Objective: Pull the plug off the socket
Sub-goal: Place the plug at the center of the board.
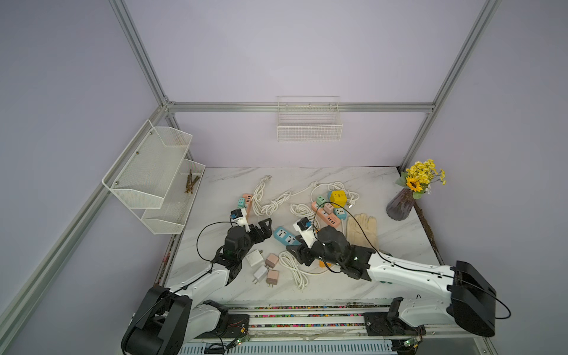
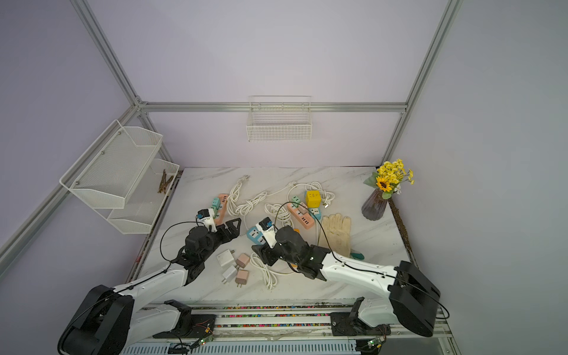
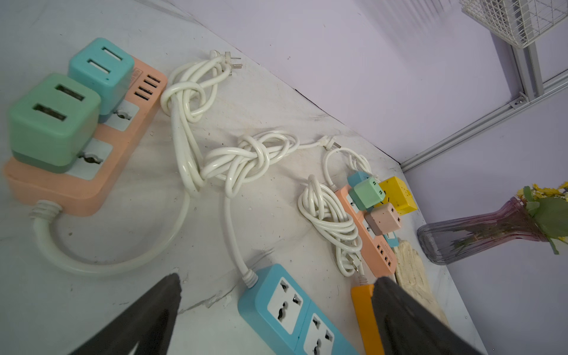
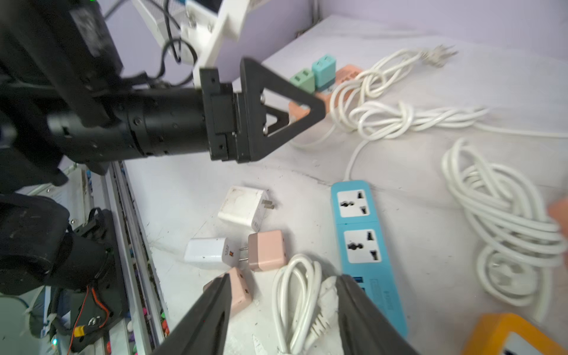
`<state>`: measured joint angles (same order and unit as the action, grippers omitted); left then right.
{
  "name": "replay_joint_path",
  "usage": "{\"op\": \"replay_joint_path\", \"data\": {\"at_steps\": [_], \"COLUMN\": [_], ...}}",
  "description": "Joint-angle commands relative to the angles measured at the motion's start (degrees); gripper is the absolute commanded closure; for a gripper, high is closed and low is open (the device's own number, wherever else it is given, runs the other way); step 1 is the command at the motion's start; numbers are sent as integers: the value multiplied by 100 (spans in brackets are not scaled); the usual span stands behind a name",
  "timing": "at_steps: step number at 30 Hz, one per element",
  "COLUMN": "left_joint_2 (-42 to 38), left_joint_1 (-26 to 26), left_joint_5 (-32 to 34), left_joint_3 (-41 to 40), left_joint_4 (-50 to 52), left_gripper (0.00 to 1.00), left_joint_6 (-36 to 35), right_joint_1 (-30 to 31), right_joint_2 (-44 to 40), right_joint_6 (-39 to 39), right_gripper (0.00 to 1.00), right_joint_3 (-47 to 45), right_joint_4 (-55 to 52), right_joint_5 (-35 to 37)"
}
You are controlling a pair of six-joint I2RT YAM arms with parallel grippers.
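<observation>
A: The green plug [image 3: 52, 123] sits in the peach power strip [image 3: 92, 184] on the tabletop [image 3: 270, 215]; the left tool [image 3: 278, 278] gapes empty nearby.

B: The right tool [image 4: 284, 278], half open, holds nothing. Best would be for the left to grip squarely and pull straight.

Both top views: high above the front rail, angled down toward the back wall, far out. The whole table [image 1: 378, 181] [image 2: 347, 181] and both arms are in frame, and coverage is nearly identical. Left wrist view: close, low over the marble, facing the back right corner and the vase [image 3: 476, 233]. Right wrist view: close, low, facing across to the left arm [image 4: 153, 120]. Both wrist views share the blue power strip [image 3: 282, 310] [image 4: 356, 227] and the pink power strip [image 3: 92, 190] [image 4: 347, 72].
</observation>
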<state>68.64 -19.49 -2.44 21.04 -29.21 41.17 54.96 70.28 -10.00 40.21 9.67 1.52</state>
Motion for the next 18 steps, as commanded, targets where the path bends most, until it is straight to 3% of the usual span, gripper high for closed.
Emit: {"op": "replay_joint_path", "data": {"at_steps": [1,4,7,12,18], "left_joint_2": [257,534,781,1094,1461], "left_joint_1": [42,47,49,50,49], "left_joint_5": [-808,-1376,-1855,-2261,-2530], "left_joint_3": [330,490,618,724,840], "left_joint_4": [-586,-693,-864,-1116,-1218], "left_gripper": [0,0,0,0,0], "left_joint_6": [-25,-38,-89,81,275], "right_joint_1": [-194,-542,-1222,-2220,-2668], "right_joint_2": [-753,-1275,-1463,-1074,-517], "right_joint_6": [-109,-370,-887,-1564,-1426], "right_gripper": [42,41,42,42,41], "right_joint_3": [-775,-1390,-1577,-1537,-1174], "right_joint_4": [1313,2000,2036,1909,1393], "right_joint_5": [984,1182,634,-330,-805]}}
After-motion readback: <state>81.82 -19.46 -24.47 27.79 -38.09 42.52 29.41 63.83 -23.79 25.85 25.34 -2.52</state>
